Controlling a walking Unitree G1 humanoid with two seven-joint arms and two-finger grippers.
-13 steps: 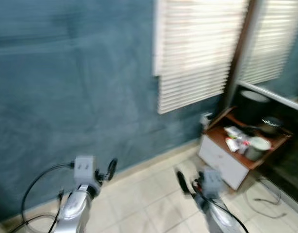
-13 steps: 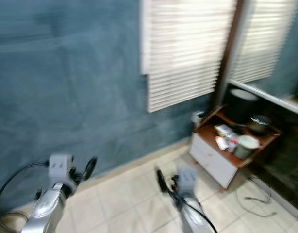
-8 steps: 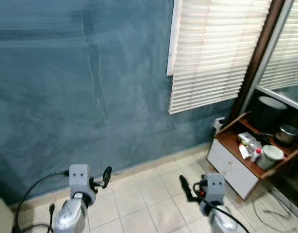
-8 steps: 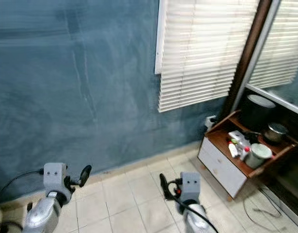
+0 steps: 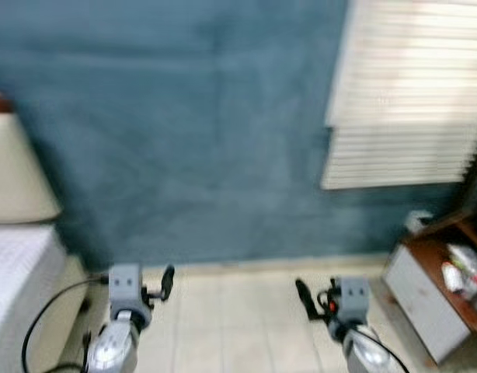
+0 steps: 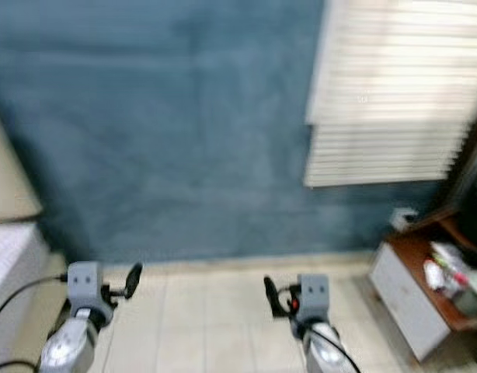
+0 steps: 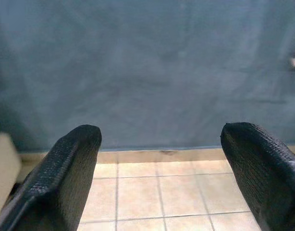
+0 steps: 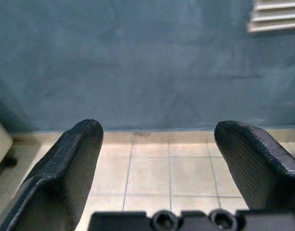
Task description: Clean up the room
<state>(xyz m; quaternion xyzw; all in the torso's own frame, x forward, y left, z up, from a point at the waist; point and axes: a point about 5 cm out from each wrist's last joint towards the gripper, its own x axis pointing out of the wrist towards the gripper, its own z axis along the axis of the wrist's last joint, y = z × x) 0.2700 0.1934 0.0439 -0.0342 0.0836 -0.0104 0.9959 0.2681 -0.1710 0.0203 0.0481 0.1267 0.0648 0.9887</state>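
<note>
We face the blue wall (image 5: 184, 116) | left gripper (image 7: 159, 187), right gripper (image 8: 159, 178) spread wide, empty | risk: blurred view, we clip bed (image 5: 21, 264) or cabinet (image 5: 429, 303)

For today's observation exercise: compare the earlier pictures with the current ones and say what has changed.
The whole robot moved: it turned left, sliding the blinds and wooden cabinet toward the right edge and bringing a bed into view. The left gripper and right gripper stayed raised, open and empty.
</note>
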